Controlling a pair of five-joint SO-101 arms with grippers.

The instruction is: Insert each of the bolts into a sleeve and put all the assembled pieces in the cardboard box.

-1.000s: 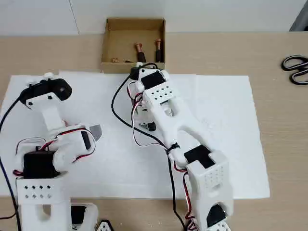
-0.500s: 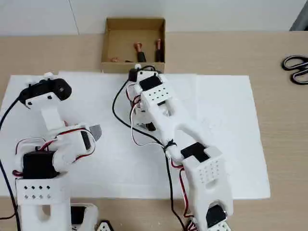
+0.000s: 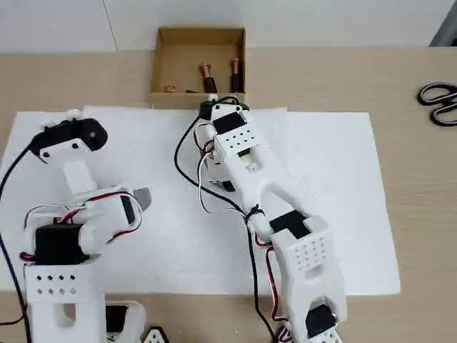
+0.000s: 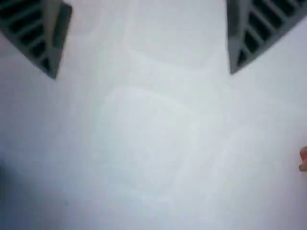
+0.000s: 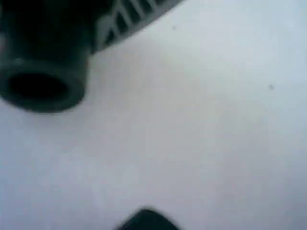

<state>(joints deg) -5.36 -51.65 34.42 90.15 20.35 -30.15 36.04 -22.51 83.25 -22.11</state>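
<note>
An open cardboard box [image 3: 178, 64] is set upright at the far side of the bench [image 3: 321, 78]. Inside it, one copper-headed assembled piece [image 3: 207, 77] is laid beside a second assembled piece [image 3: 234, 71]. A loose black sleeve [image 5: 43, 72], its bore showing, is seen over the white sheet [image 5: 201, 120].

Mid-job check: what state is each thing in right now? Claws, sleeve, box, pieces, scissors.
Left claw: open, empty, over the sheet.
Right claw: low by the sleeve; grip cannot be told.
Sleeve: bore empty, no bolt in it.
Box: open-topped, three pieces inside.
Pieces: assembled, lying in the box.
Scissors: lying flat; open or shut unclear.
</note>
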